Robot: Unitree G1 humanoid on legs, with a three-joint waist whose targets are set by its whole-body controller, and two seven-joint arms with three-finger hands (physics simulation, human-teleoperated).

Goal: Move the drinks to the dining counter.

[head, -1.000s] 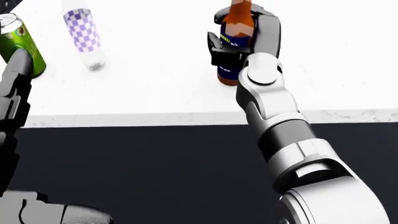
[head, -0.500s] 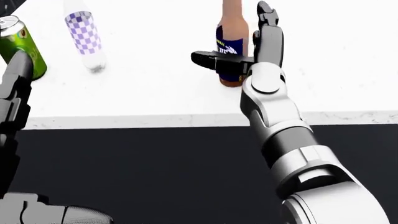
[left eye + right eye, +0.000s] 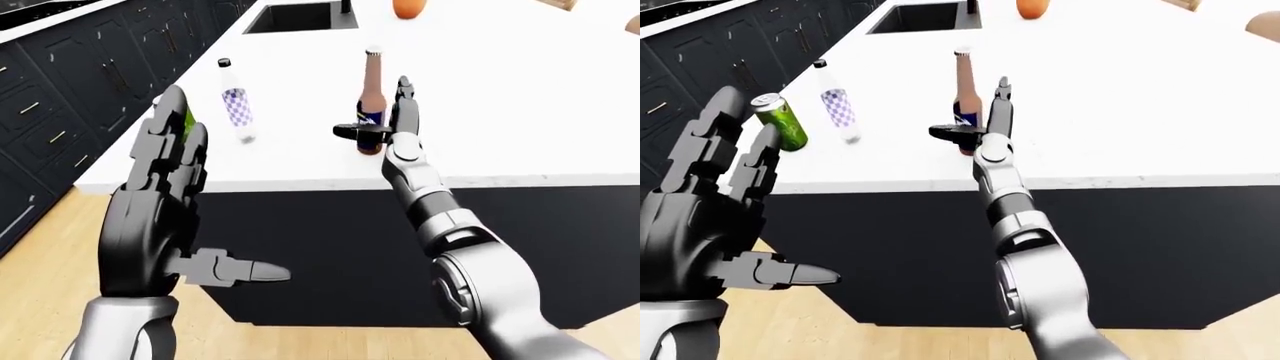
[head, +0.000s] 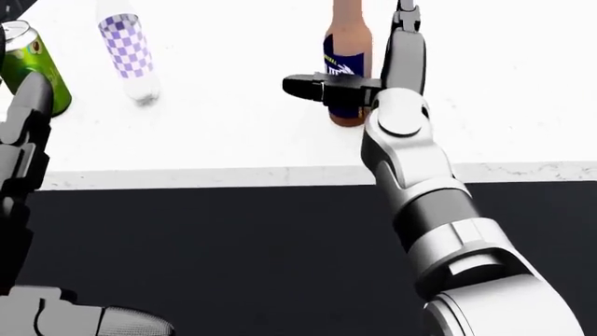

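Three drinks stood on the counter [image 3: 1120, 142]: bottle [image 3: 964, 97], with the clear bottle [image 3: 837, 101] and can [image 3: 780, 121] to its left. The right hand [image 4: 369, 70] was spread, thumb crossing the bottle's base, not gripping. A careless pull-away could tip it.

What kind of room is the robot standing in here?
Most likely a simulated home kitchen. A long white counter on a dark base holds a built-in sink, dark cabinets with handles line the left wall, and drinks stand on top: a brown bottle, a clear bottle and a green can.
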